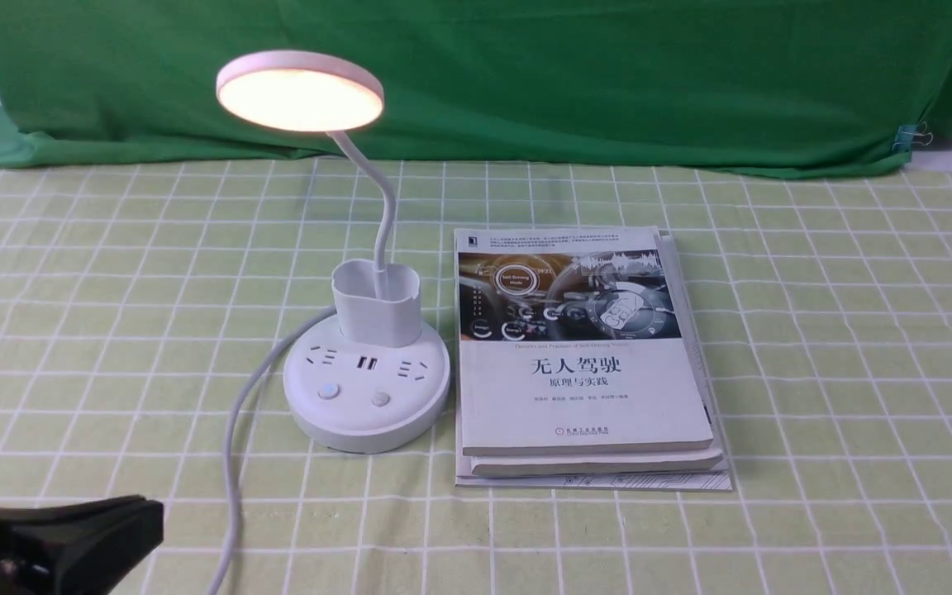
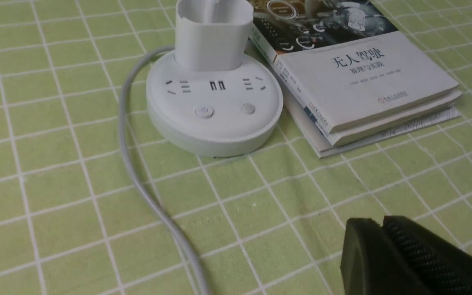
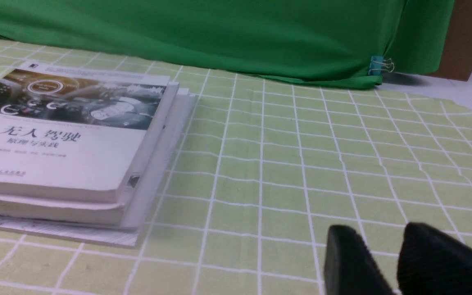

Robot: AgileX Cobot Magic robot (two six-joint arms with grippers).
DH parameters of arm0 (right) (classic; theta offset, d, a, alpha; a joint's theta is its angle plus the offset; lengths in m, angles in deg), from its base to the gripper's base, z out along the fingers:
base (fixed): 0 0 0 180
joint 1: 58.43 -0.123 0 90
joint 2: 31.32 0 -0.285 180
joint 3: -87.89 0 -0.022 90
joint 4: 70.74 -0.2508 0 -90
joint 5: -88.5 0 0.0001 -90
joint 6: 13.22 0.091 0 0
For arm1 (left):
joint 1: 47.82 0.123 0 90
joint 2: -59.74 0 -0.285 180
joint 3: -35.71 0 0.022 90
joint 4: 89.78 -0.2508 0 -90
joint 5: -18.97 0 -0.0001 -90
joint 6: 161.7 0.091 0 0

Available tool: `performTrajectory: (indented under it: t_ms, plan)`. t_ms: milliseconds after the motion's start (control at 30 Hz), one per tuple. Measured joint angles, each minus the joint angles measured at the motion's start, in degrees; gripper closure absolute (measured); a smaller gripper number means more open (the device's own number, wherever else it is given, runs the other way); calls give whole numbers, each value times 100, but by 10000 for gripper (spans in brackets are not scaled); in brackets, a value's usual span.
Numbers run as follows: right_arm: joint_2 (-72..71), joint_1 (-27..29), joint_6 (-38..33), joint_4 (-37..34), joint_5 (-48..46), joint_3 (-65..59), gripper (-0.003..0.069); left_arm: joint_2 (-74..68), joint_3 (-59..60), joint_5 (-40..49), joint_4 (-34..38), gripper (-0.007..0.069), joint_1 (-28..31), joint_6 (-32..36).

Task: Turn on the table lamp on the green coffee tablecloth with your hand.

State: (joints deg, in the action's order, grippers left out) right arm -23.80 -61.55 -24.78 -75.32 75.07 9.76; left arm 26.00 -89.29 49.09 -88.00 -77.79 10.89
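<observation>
Pale yellow-green tablecloth with a white square grid (image 1: 856,372) covers the table, plain dark green backdrop cloth (image 1: 525,83) behind it. White table lamp with a flat disc head (image 1: 367,413) stands on the grid cloth toward the robot's left, just beside a stack of books with white covers (image 1: 583,397). Head is glowing, so the switching on looks done; step in hand is probably just parking the arms. Black left gripper (image 2: 383,223) has its fingers together, nothing between them, well apart from the base. Black right gripper (image 3: 379,229) has its fingertips apart, holding nothing. To do it well: keep the left fingers off the round buttons, since another press could kill the light; back off slowly, clear of the grey cord (image 1: 232,463), or the base may get dragged. Lamp look: warm lit disc, thin bendy neck, cup-shaped white holder, round base with sockets, two USB ports and two buttons, all upright
</observation>
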Motion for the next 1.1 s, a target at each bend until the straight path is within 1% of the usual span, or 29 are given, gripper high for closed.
performTrajectory:
  t_ms: [200,1000,1100]
  plan:
    - [0,0,0,0,0,0,415,279,5,55,-84,601,0,-15]
    - [0,0,0,0,0,0,415,286,19,10,-94,601,0,-29]
    - [0,0,1,0,0,0,417,286,104,-27,-178,601,0,-29]
